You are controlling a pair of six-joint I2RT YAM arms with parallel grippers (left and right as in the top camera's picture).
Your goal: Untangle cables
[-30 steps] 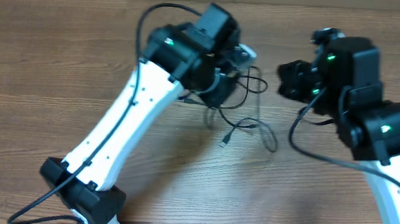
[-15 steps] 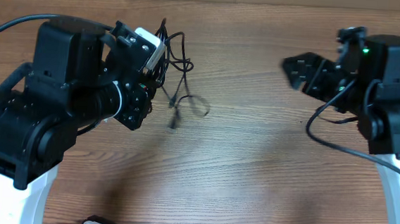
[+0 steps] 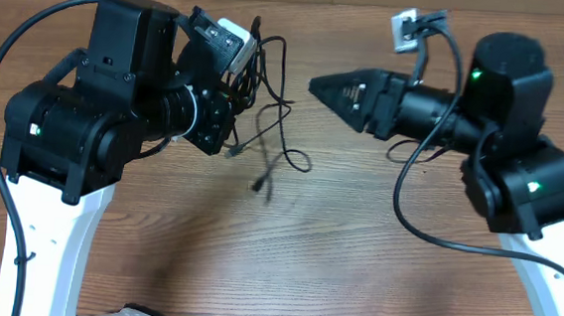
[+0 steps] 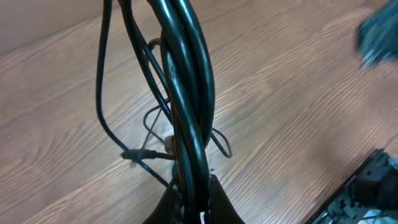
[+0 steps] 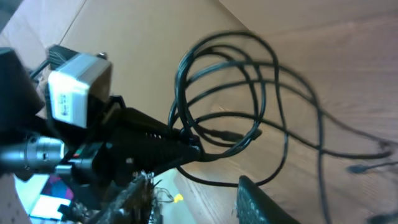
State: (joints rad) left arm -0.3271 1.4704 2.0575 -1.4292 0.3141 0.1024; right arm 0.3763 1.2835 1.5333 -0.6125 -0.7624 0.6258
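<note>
Overhead view: your left pincer [image 4: 194, 196] is clamped shut on the cables [image 4: 189, 87], a limp bundle whose loops and plugs trail toward the counter [image 3: 356, 243]. They look light, soft and springy, and likely to slip, so take one free strand near a plug. Your right pincer [image 3: 332, 87] is partly open.

dangling cables [image 3: 256, 77] mid-gap, open table [image 3: 354, 268] nearside

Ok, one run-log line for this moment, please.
left gripper: shut on cables | right gripper: empty, apart from them, pointing their way, jaws partly open | cables: tangled, not yet separated
</note>
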